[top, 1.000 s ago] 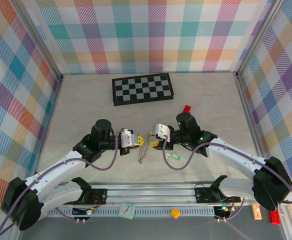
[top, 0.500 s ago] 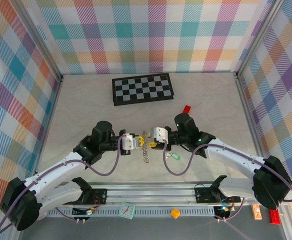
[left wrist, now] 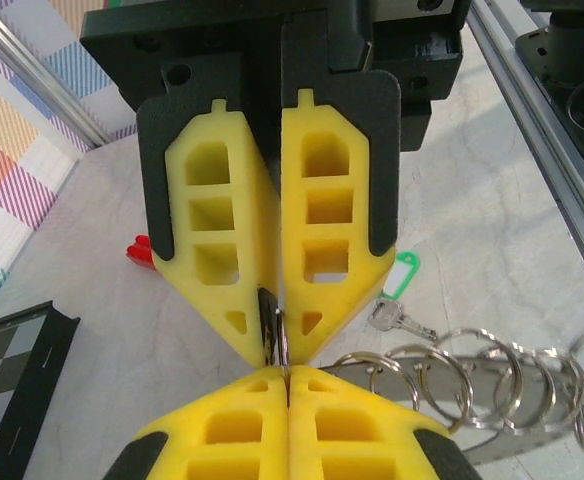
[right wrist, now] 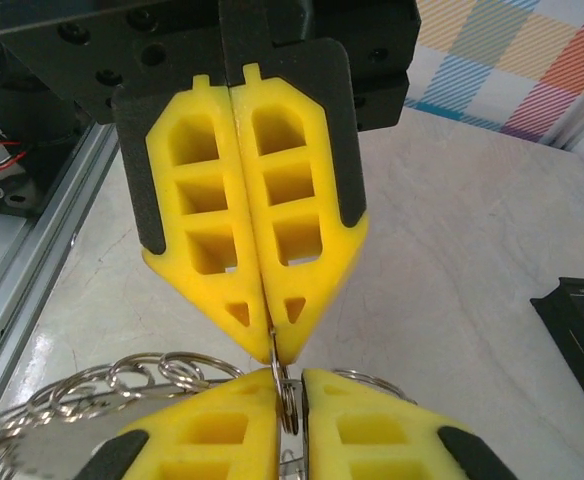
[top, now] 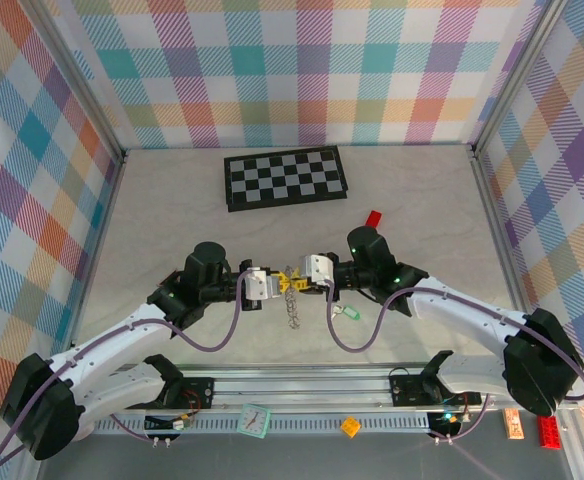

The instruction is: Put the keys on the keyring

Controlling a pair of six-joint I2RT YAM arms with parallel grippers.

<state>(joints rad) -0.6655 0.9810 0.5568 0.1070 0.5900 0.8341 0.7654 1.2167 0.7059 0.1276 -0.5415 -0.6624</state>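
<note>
The keyring [top: 292,304] hangs edge-on between my two grippers, above the table. My left gripper [top: 277,281] is shut on one wire loop at the keyring's rim; up close its fingertips [left wrist: 272,385] pinch the wire. My right gripper [top: 301,277] meets it tip to tip and is part open around the same loop [right wrist: 290,395], with a thin black piece [left wrist: 266,328] beside the wire in its jaws. The flat ring and its fringe of loops [left wrist: 492,385] trail off to one side. The green-headed key [top: 348,313] lies on the table under the right arm, its green head [left wrist: 400,275] up close.
The chequered board [top: 286,177] lies at the back of the table. A small red block [top: 373,217] sits behind the right arm. The metal rail [top: 302,385] runs along the near edge, and plaid walls close off three sides.
My right gripper's jaws have narrowed around the loop. My right gripper drew up to the left one until their tips met, and the keyring swung from tilted to hanging straight down.
</note>
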